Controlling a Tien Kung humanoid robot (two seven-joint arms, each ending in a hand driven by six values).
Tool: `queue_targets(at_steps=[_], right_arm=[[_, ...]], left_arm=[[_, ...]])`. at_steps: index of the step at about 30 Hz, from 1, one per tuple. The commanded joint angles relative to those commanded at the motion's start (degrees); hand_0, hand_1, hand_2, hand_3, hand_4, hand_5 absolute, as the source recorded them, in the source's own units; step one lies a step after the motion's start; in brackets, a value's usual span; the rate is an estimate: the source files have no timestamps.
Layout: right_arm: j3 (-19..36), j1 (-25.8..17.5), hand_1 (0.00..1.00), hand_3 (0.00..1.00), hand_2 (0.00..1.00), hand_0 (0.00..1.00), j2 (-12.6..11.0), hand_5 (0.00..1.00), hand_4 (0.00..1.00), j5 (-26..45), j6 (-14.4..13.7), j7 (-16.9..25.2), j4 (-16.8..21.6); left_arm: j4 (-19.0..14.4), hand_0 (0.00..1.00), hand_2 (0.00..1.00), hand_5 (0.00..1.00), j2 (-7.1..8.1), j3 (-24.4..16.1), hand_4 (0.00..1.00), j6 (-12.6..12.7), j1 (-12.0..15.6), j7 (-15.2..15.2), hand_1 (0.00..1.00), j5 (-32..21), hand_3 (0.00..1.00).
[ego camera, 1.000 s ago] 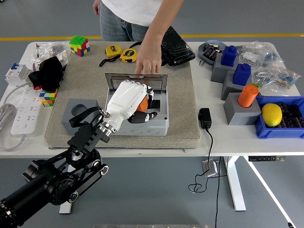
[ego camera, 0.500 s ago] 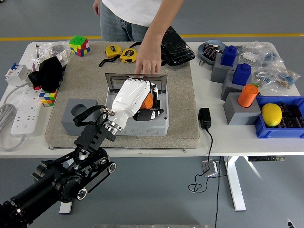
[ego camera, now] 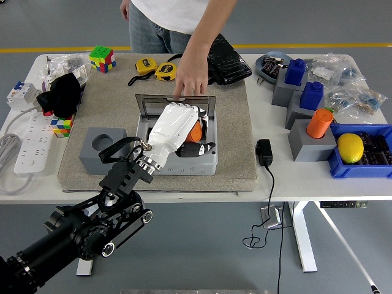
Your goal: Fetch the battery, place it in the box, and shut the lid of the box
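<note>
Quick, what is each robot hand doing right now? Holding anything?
Left hand: curled around the orange battery, over the open grey box.
Right hand: not in view.
Person's hand: resting on the box's raised lid.

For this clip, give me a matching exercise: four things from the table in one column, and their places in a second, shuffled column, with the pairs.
Things:
1. battery
2. lemon
3. power strip
4. person's hand

Places:
A. in the blue bin at the table's right edge
B. in the left hand, over the open grey box
C. on the raised lid at the box's far side
D. flat on the table's left end

Pairs: 1-B, 2-A, 3-D, 4-C
</note>
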Motion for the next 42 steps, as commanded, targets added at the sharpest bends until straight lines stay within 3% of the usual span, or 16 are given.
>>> queue_targets(at_steps=[19, 25, 42], right_arm=[[-0.31, 0.14, 0.780, 0.794, 0.758, 0.822, -0.06, 0.998, 0.998, 0.18, -0.07, -0.07, 0.00], [-0.35, 0.15, 0.780, 0.794, 0.757, 0.822, -0.08, 0.998, 0.998, 0.12, -0.04, -0.14, 0.00], [-0.39, 0.28, 0.780, 0.794, 0.757, 0.822, -0.01, 0.998, 0.998, 0.19, -0.11, -0.14, 0.00]], left_arm=[[3.56, 0.050, 0.063, 0.102, 0.00, 4.82, 0.843, 0.39, -2.21, -0.84, 0.002, -3.70, 0.060], [5.52, 0.052, 0.064, 0.103, 0.00, 4.92, 0.842, 0.58, -3.42, -1.27, 0.002, -5.17, 0.060], [5.84, 0.052, 0.064, 0.105, 0.00, 5.01, 0.841, 0.77, -4.01, -1.56, 0.002, -5.39, 0.061]])
